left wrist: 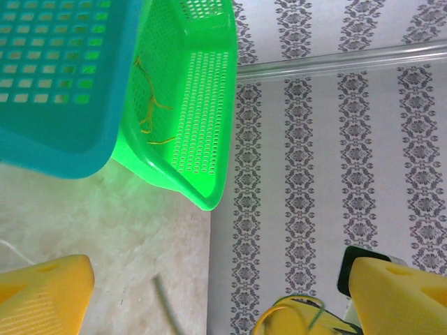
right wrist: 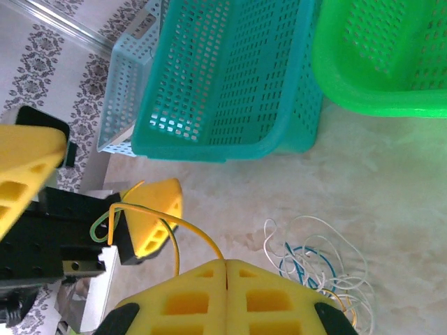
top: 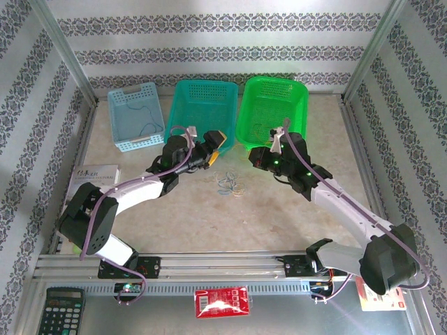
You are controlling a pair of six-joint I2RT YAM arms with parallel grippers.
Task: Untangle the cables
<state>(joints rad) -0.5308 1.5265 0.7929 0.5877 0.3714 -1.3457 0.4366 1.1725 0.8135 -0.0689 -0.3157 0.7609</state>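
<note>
The cables (top: 231,185) lie as a loose tangle of thin white, blue and yellow-orange strands on the table between the arms; in the right wrist view the tangle (right wrist: 321,259) sits just right of my fingers. My right gripper (right wrist: 225,265) is shut on a yellow-orange cable (right wrist: 178,225), which arcs left toward the left gripper's fingers (right wrist: 152,213). A thin greenish strand (right wrist: 101,225) loops beside it. My left gripper (left wrist: 221,279) stands wide open with the right gripper's yellow tip (left wrist: 300,319) a short way beyond its fingers. From above, the left gripper (top: 213,148) and right gripper (top: 257,159) face each other.
Three baskets stand at the back: light blue (top: 136,139) with a thin blue strand, teal (top: 183,112), and green (top: 304,105) with yellow strands (left wrist: 150,105) inside. A booklet (top: 94,178) lies at the left. A calculator (top: 59,310) and red packet (top: 222,302) lie near the front rail.
</note>
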